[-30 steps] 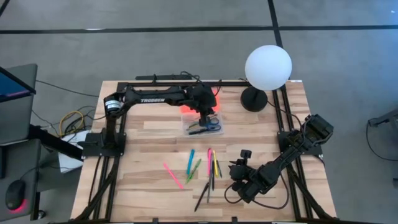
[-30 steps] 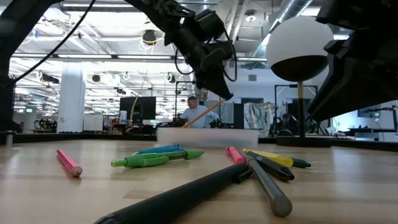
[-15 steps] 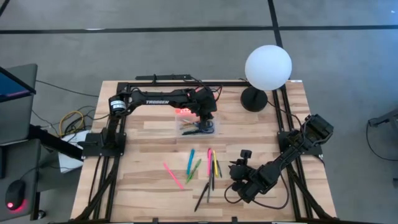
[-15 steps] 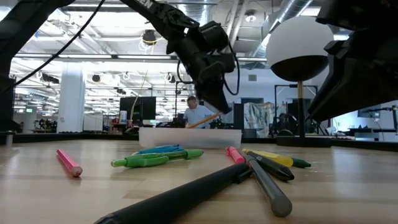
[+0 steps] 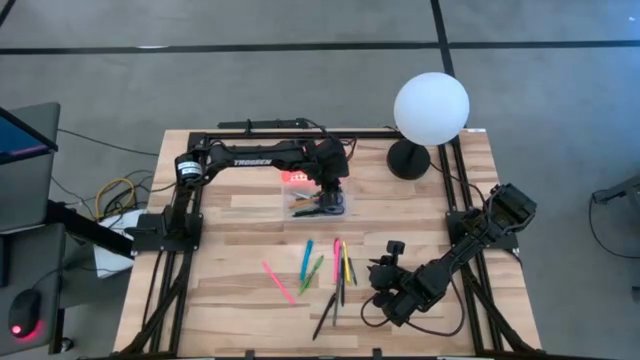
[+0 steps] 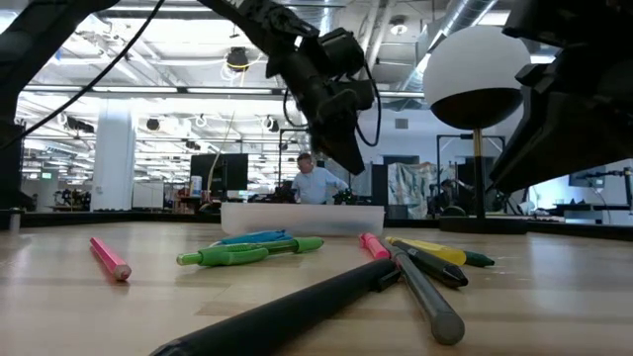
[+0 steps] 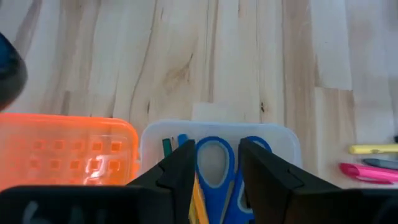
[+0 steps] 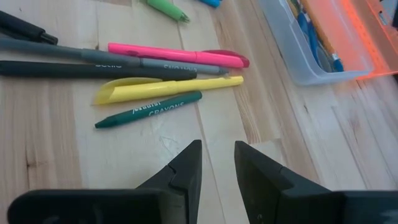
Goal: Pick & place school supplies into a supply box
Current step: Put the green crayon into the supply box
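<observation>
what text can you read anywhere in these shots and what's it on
"TROSSEN" on the left arm, seen from above.
"CRAYONS" on the green crayon; the word before it is too blurred to read.
Print on the two dark pens is too blurred to read.

white globe lamp (image 5: pixel 431 108) | wooden table (image 5: pixel 230 270) | monitor (image 5: pixel 22 135) | person (image 6: pixel 315 183)

Pale wood table (image 7: pixel 186 56), planked, matt, with visible grain. Clear plastic box (image 7: pixel 283 140) with translucent orange plastic lid (image 7: pixel 68 149), gridded. Glossy blue plastic scissors (image 7: pixel 214 163) inside the box. Smooth matt white lamp (image 5: pixel 431 107) behind the box. Glossy plastic pens (image 8: pixel 168 71) before the box.
</observation>
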Robot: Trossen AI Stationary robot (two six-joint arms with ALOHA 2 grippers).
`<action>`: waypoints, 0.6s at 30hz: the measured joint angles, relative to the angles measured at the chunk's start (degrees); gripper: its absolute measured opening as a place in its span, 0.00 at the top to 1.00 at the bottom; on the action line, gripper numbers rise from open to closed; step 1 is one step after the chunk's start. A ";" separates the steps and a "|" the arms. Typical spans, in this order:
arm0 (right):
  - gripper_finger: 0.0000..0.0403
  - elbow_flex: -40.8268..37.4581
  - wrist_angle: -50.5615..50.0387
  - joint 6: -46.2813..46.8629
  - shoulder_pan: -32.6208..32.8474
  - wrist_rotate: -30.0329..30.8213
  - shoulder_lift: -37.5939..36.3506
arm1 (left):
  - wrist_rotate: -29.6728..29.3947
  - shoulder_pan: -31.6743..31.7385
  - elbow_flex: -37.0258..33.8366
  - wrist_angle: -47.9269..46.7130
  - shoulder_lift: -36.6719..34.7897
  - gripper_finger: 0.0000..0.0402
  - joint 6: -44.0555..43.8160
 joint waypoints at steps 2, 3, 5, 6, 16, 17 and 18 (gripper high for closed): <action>0.78 0.00 -0.02 -0.01 0.00 -0.01 0.00 | 0.00 -0.85 1.93 -4.81 0.00 0.69 0.39; 0.78 0.00 -0.02 -0.01 0.00 0.00 0.00 | 0.03 -1.47 3.02 -7.52 0.00 0.69 0.63; 0.78 0.00 -0.02 0.01 0.00 0.00 0.00 | 0.07 -2.96 5.40 -12.12 0.00 0.69 1.12; 0.78 0.00 -0.02 0.01 0.00 0.00 0.00 | 0.08 -3.82 6.30 -14.28 -0.05 0.69 1.44; 0.78 0.00 -0.04 2.31 0.14 -0.10 0.00 | -0.44 -17.37 7.95 -32.21 -0.11 0.69 2.25; 0.78 0.00 -0.06 2.80 0.25 -0.17 0.00 | -0.50 -18.97 7.90 -32.71 -0.11 0.69 2.25; 0.78 0.00 -0.07 3.03 0.45 -0.32 0.00 | -0.51 -20.58 7.80 -32.92 -0.11 0.69 2.25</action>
